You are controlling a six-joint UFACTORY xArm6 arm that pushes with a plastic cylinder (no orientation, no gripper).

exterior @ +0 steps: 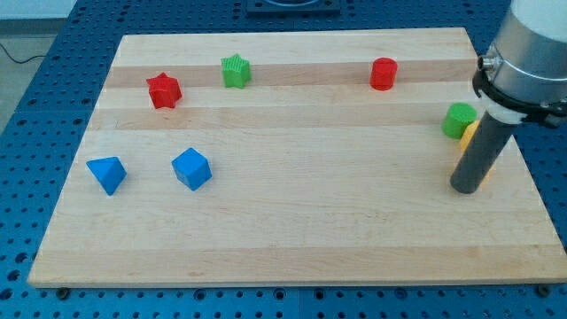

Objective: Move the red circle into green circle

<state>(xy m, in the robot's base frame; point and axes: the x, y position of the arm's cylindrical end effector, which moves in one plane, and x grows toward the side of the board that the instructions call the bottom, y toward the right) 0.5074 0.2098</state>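
Note:
The red circle [383, 73] is a short red cylinder near the view's top, right of centre. The green circle [459, 120] is a green cylinder at the right side, below and right of the red one. My tip [465, 188] rests on the board below the green circle, well below and right of the red circle, touching neither. The rod covers most of a yellow-orange block [470, 135] that sits just beside the green circle; its shape cannot be made out.
A red star [164, 90] and a green star [236, 71] lie at the upper left. Two blue blocks [107, 174] [191, 168] sit at the left. The wooden board [292, 221] ends close to my tip's right.

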